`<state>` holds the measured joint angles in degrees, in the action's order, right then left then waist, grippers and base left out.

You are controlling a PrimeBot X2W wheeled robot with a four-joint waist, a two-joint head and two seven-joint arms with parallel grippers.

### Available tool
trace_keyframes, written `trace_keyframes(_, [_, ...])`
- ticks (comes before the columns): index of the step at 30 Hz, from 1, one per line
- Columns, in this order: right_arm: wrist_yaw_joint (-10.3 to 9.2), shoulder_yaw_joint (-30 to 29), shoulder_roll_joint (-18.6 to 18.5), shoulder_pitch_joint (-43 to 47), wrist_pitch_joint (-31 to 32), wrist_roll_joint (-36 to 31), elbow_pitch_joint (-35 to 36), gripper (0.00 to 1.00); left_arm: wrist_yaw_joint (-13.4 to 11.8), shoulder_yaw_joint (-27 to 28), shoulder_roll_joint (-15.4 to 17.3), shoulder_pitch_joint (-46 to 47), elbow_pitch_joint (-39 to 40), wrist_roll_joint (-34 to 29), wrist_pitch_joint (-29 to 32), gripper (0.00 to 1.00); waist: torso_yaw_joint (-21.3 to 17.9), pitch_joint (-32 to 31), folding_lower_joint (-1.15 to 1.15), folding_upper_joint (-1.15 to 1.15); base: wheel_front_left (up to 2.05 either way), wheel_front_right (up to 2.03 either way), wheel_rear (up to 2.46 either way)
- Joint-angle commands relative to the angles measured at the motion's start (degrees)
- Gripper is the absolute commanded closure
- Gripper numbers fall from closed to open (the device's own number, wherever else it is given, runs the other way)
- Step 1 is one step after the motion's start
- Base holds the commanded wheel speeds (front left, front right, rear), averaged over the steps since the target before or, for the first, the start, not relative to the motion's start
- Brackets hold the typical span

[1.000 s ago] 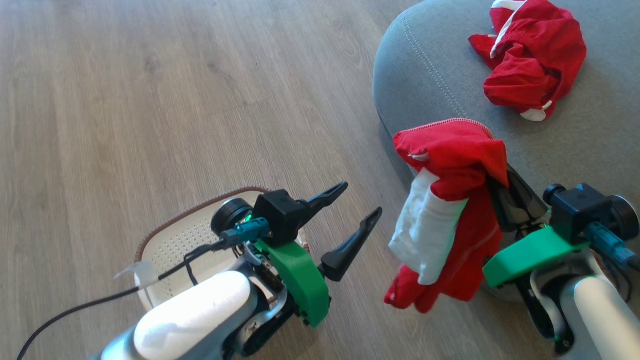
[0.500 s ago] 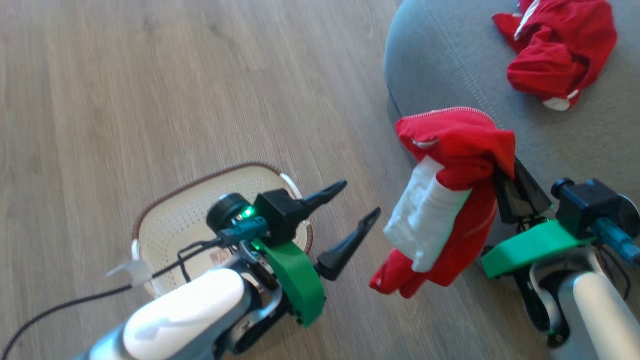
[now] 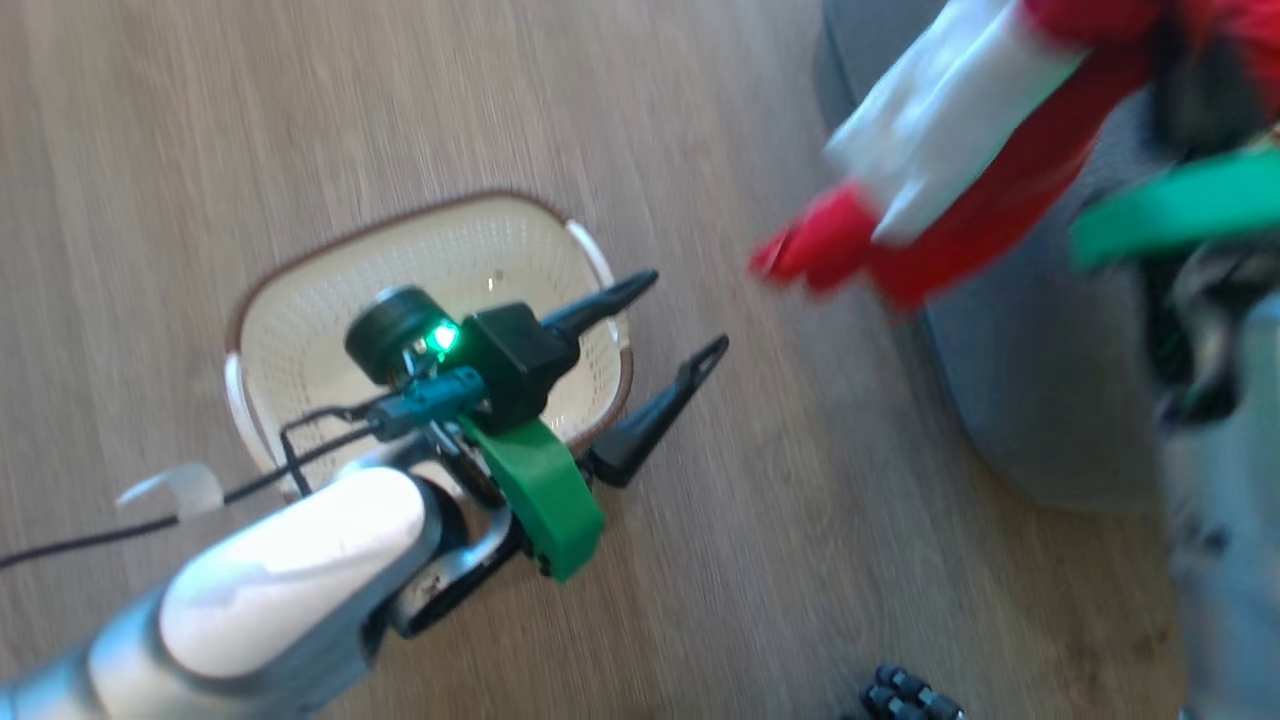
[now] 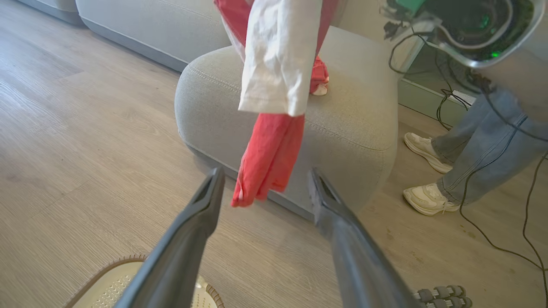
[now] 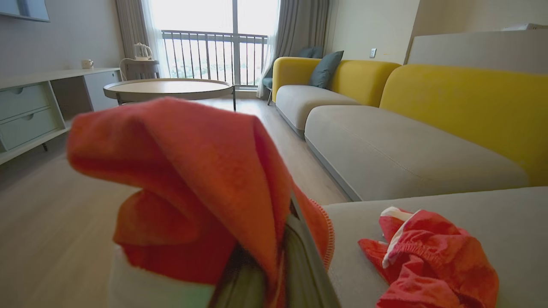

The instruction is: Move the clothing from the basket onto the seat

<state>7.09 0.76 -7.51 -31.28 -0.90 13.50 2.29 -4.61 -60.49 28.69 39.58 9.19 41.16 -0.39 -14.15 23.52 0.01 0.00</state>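
- Head view: the left gripper (image 3: 685, 312) is held over the cream basket (image 3: 300, 300), its fingers spread wide with nothing grasped. The red-and-white clothing (image 3: 950, 150) is seen blurred beside the grey seat (image 3: 1040, 400).
- Left wrist view: the clothing is seen dangling before the seat — clear of the floor.
- Right wrist view: the right gripper (image 5: 274, 265) is clenched on the clothing, which is draped over its fingers. A second red garment (image 5: 432, 256) is laid on the seat.

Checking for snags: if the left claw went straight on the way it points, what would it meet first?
Probably the hanging end of the red garment, then the grey seat behind it; depth is unclear.
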Motion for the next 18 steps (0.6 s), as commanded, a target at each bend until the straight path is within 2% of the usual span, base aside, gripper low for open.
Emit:
trace_keyframes(1, [0.40, -1.2, -0.2, -5.1, 1.2, 0.1, 1.3, 1.00, 0.2, 2.7, 1.7, 3.2, 2.6, -0.7, 0.3, 0.00, 1.1, 4.6, -0.01, 0.00, 0.00, 0.00, 0.00])
trace_keyframes(11, [0.40, -17.9, 0.0, -32.5, 9.5, -1.1, -7.8, 1.00, 1.0, 3.5, 3.8, 4.2, 4.6, -0.7, 0.2, 0.00, 5.2, 11.7, -0.01, 0.00, 0.00, 0.00, 0.00])
trace_keyframes(18, [0.40, -28.4, -4.3, -47.0, 14.1, -9.5, -11.5, 1.00, 1.9, 2.8, 4.2, 3.0, 3.7, -0.3, -1.2, 0.00, 8.2, 12.4, -0.01, 0.00, 0.00, 0.00, 0.00])
